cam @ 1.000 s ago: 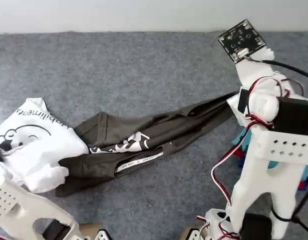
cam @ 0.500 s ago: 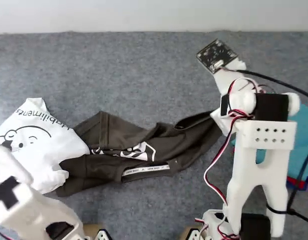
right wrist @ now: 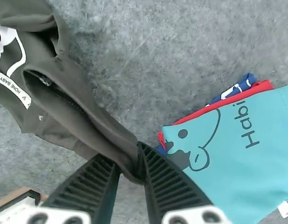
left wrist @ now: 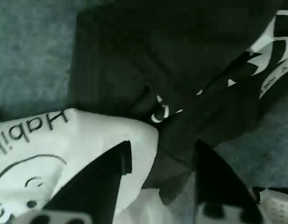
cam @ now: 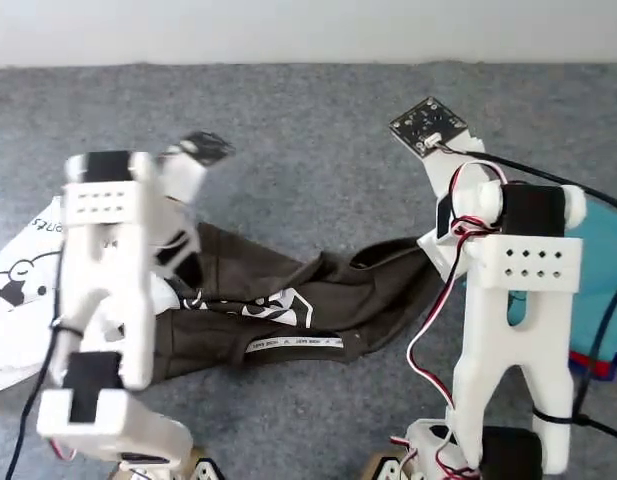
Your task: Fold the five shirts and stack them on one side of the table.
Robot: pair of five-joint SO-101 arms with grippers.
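A dark olive shirt (cam: 288,290) with white print lies crumpled across the middle of the grey table. One end of the olive shirt (right wrist: 64,107) is pinched in my right gripper (right wrist: 134,170), which is shut on the cloth beside the folded stack. My left gripper (left wrist: 158,184) hangs open just above the spot where the olive shirt (left wrist: 181,70) overlaps a white printed shirt (left wrist: 64,154). In the high view the left arm covers part of the white shirt (cam: 18,290). A teal shirt (right wrist: 237,154) tops a stack with red and blue cloth beneath it.
The teal stack (cam: 598,250) sits at the table's right edge, partly under the right arm. Bare grey table (cam: 308,130) stretches along the back up to a pale wall. The two arm bases stand at the front edge.
The left arm swung in from the front left corner to above the two shirts. The right gripper carried the olive shirt's end leftward, and the shirt bunched up.
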